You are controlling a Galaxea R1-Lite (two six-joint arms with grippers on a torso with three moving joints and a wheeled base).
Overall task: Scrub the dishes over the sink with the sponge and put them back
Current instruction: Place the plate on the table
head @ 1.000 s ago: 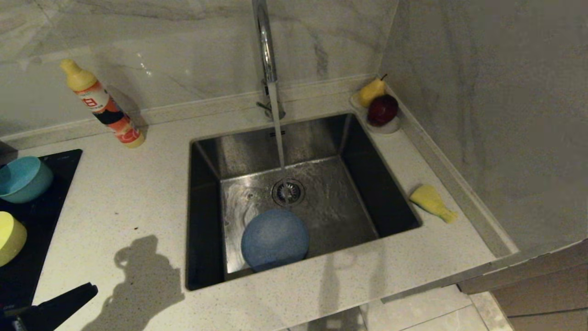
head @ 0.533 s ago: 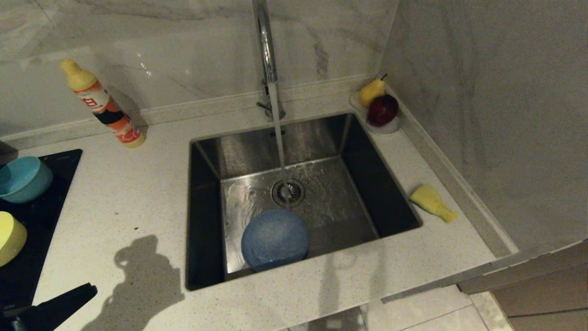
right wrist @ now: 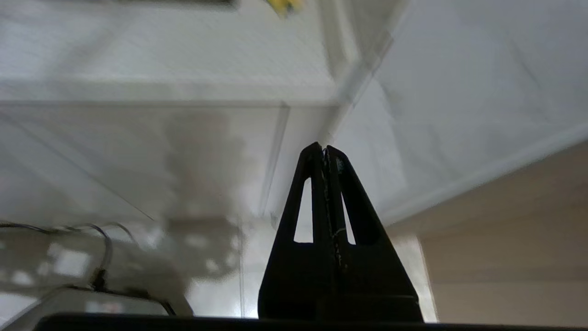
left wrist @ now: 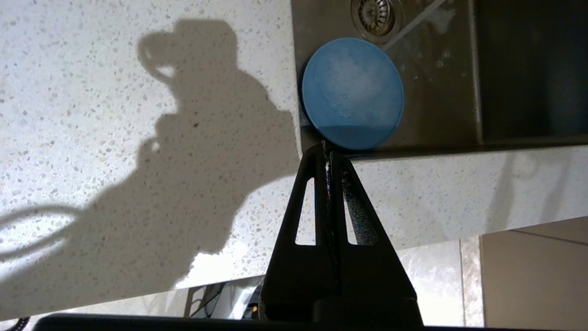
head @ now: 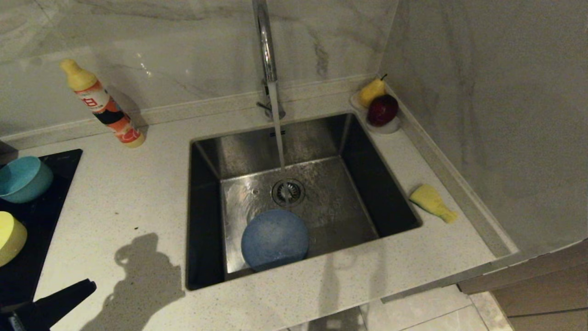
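Light-blue plate (head: 274, 239) in steel sink (head: 206, 216) under running tap (head: 266, 46), sponge (head: 432, 202) on counter right of basin, teal bowl (head: 23, 178) and yellow bowl (head: 10, 236) on black hob, detergent bottle (head: 102, 105) label unreadable, left gripper (left wrist: 327, 151) pinched closed and empty above counter edge, right gripper (right wrist: 324, 151) closed and empty, seen only by its wrist camera.

Grey-veined marble walls (head: 482, 115) meet a speckled white countertop (head: 128, 193).

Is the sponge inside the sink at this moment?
No: the sponge lies on the counter to the right of the sink, whose basin holds only the light-blue plate.
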